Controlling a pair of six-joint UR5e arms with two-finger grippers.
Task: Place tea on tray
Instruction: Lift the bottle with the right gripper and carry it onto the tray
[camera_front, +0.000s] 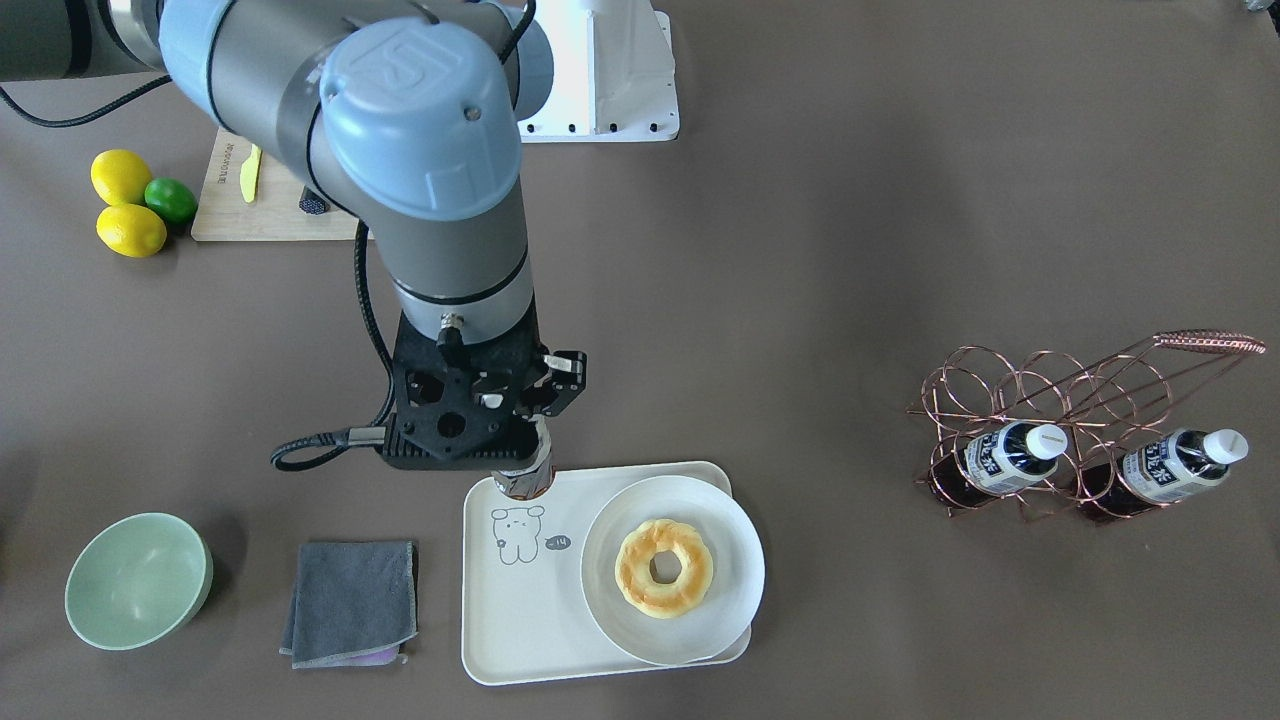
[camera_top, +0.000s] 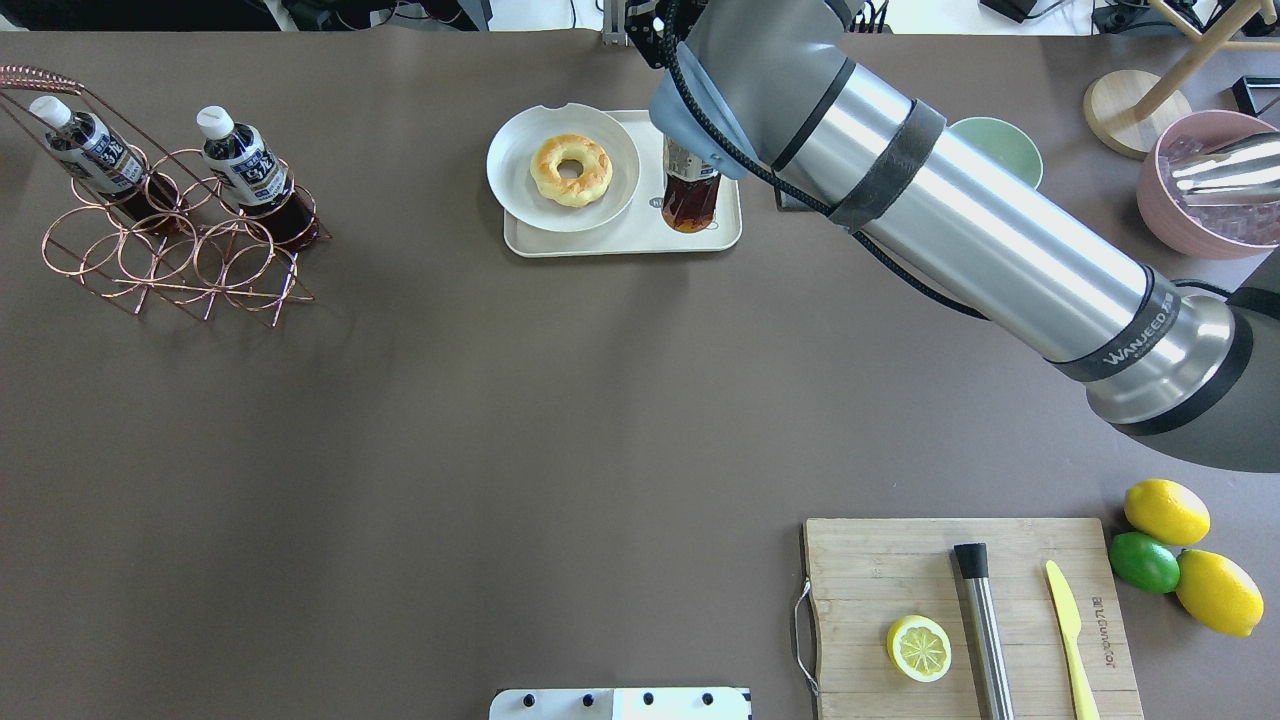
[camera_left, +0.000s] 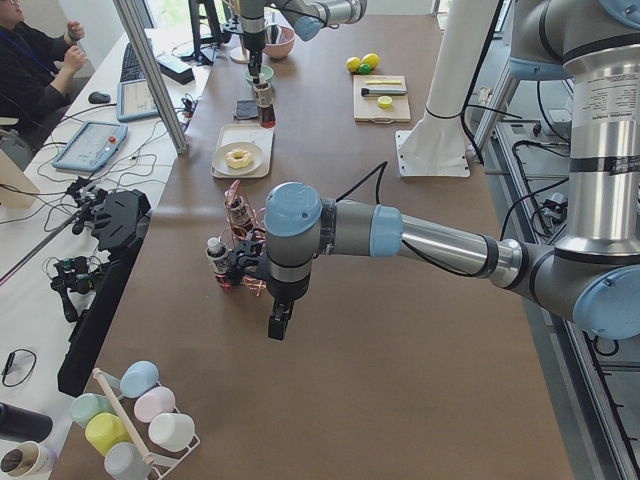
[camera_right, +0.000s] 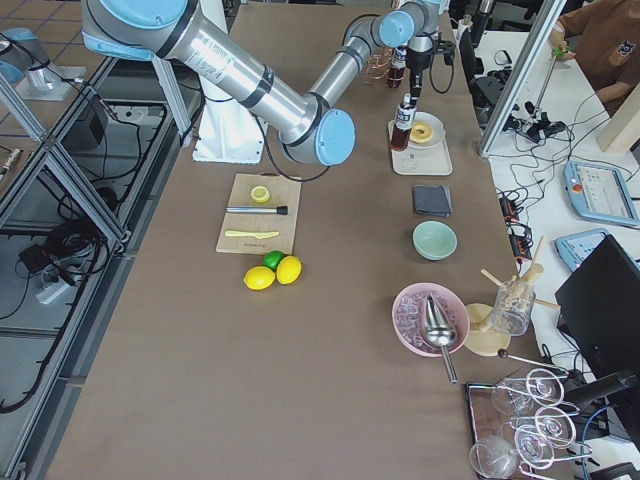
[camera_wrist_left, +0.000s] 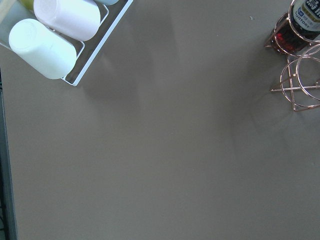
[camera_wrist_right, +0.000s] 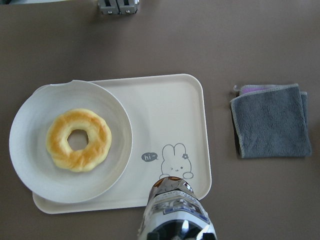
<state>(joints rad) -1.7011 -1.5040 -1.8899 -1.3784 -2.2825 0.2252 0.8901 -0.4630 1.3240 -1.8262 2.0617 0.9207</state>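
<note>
My right gripper (camera_front: 537, 435) is shut on the top of a tea bottle (camera_front: 528, 482) with dark liquid. It holds the bottle upright at the corner of the cream tray (camera_front: 520, 620), next to the drawn rabbit. In the overhead view the bottle (camera_top: 690, 195) stands at the tray's (camera_top: 620, 240) right end; I cannot tell whether its base touches. Two more tea bottles (camera_top: 245, 160) (camera_top: 85, 140) lie in a copper wire rack (camera_top: 170, 260). My left gripper (camera_left: 278, 325) hangs near that rack; I cannot tell whether it is open or shut.
A round white plate with a doughnut (camera_front: 665, 567) fills the tray's other half. A grey cloth (camera_front: 352, 600) and a green bowl (camera_front: 138, 580) lie beside the tray. A cutting board (camera_top: 960, 610) with a lemon half, a knife and whole citrus is near the robot base.
</note>
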